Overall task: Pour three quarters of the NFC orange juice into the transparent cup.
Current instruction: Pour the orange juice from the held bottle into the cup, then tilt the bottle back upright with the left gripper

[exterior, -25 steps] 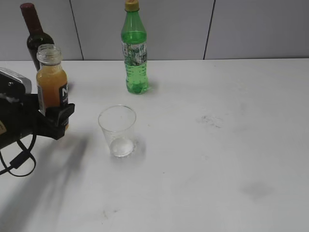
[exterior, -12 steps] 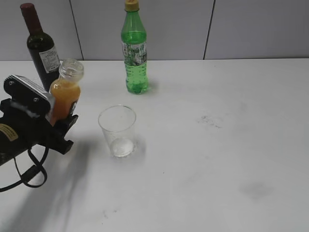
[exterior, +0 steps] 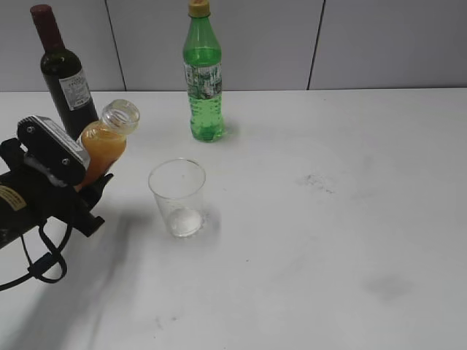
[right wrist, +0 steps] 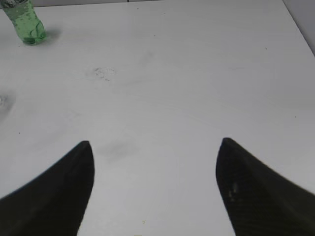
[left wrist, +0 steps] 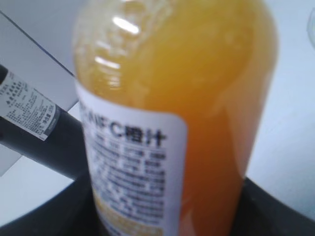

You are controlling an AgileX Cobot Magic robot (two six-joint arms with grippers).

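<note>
My left gripper (exterior: 86,184) is shut on the NFC orange juice bottle (exterior: 106,143) and holds it above the table, tilted with its open clear neck towards the right. The bottle fills the left wrist view (left wrist: 197,98), orange liquid and white label close up. The transparent cup (exterior: 177,197) stands upright and empty on the white table, to the right of the bottle and apart from it. My right gripper (right wrist: 153,147) is open and empty above bare table; it does not show in the exterior view.
A green bottle with a yellow cap (exterior: 203,76) stands at the back, also in the right wrist view (right wrist: 24,22). A dark wine bottle (exterior: 64,73) stands at the back left, just behind the juice bottle, and shows in the left wrist view (left wrist: 34,128).
My left gripper has tilted the juice bottle from upright to leaning right. The cup and other bottles have not moved.
</note>
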